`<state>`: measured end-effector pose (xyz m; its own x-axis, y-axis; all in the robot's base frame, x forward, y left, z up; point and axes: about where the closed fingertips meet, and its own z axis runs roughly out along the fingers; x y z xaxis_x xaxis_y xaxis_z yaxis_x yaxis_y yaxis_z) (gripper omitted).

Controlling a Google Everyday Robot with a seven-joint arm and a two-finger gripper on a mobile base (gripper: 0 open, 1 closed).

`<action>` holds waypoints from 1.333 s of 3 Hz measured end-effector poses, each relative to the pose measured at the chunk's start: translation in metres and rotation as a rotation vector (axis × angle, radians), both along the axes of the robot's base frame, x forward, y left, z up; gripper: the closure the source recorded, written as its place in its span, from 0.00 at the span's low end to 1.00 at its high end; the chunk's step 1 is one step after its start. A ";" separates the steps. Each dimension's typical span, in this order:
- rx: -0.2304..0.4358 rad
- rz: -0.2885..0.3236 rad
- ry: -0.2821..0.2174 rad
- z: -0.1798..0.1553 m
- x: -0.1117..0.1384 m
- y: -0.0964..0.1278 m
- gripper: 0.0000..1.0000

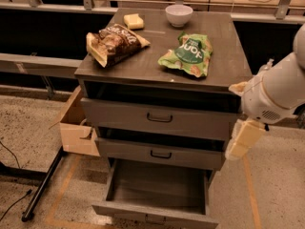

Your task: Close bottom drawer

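Note:
The bottom drawer (155, 185) of the grey-brown cabinet (224, 66) is pulled far out toward me. Its inside looks empty, and its front panel with a small black handle (153, 218) sits at the lower edge of the view. The middle drawer (159, 152) and top drawer (159, 118) stick out only slightly. My gripper (242, 140) hangs at the cabinet's right side, level with the top drawer. It is above and to the right of the bottom drawer and holds nothing I can see.
On the cabinet top lie a brown snack bag (113, 42), a green chip bag (188, 54), a white bowl (178, 14) and a yellow sponge (133, 20). An open cardboard box (76, 128) stands at the left. A black stand leg (43, 185) crosses the floor.

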<state>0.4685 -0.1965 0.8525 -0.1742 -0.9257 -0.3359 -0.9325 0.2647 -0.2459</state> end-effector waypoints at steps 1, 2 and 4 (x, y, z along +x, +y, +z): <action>0.011 0.022 -0.006 -0.048 0.012 0.008 0.00; 0.007 0.027 -0.006 -0.090 0.014 0.011 0.00; 0.017 0.058 -0.038 -0.178 -0.013 0.000 0.00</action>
